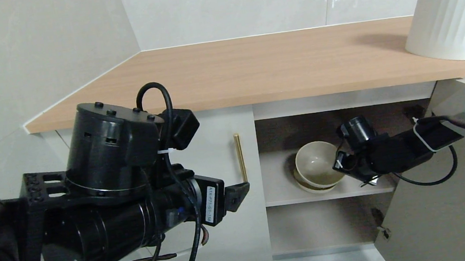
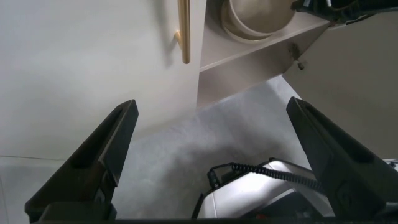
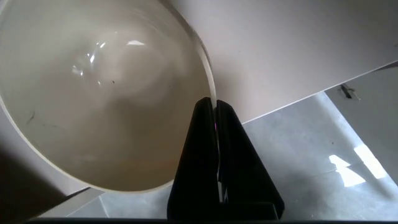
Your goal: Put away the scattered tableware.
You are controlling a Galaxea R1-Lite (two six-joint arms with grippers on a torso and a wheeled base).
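The right gripper [image 1: 341,165] pinches the bowl [image 1: 315,161] by its right-hand rim on the cabinet shelf [image 1: 281,193], seemingly atop another dish [image 1: 309,186], while the left gripper [image 2: 211,112] hangs wide open, well apart.

The left arm is held back and low, well apart from the right hand [image 1: 342,165]. Its left hand [image 2: 211,107] has both fingers [image 2: 106,155] spread wide with nothing between them. The right arm stretches forward, its hand pinched tight on a bowl [image 1: 315,161] rim.
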